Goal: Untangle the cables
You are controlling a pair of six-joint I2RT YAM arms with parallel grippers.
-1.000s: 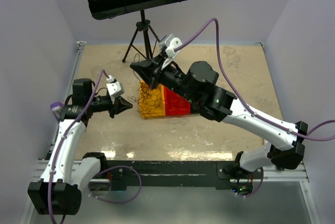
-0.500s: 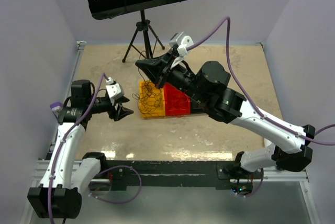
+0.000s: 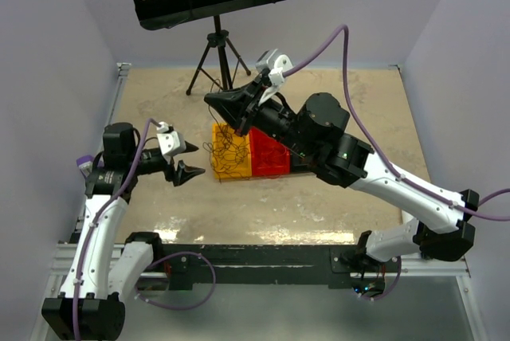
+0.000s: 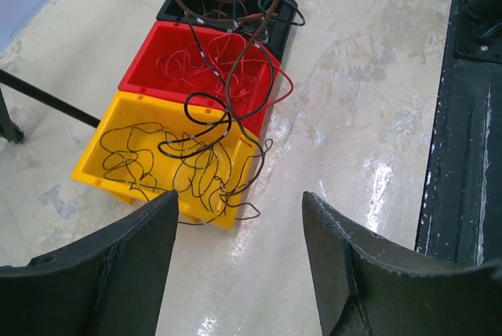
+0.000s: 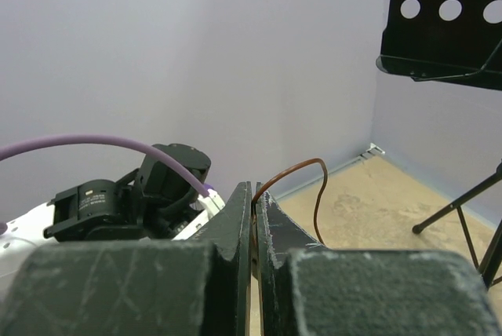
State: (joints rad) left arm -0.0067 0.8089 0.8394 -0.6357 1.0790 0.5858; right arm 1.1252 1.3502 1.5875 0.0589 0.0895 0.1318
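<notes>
Several thin cables point(image 4: 210, 144) are dangling from our right gripper point(image 5: 254, 210), which is clamped on one strand, and trailing into the yellow bin point(image 4: 92, 171) and red bin point(image 4: 141, 77). Our left gripper point(image 4: 239, 226) is gaping, empty. We are judging them light, springy and snag-prone, best pinched at the loop over the yellow bin's corner nearest that gripper.

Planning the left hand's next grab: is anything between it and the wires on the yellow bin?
Nothing visible. The open left hand faces the cables draped over the yellow bin across the table; the right hand grips one above.
</notes>
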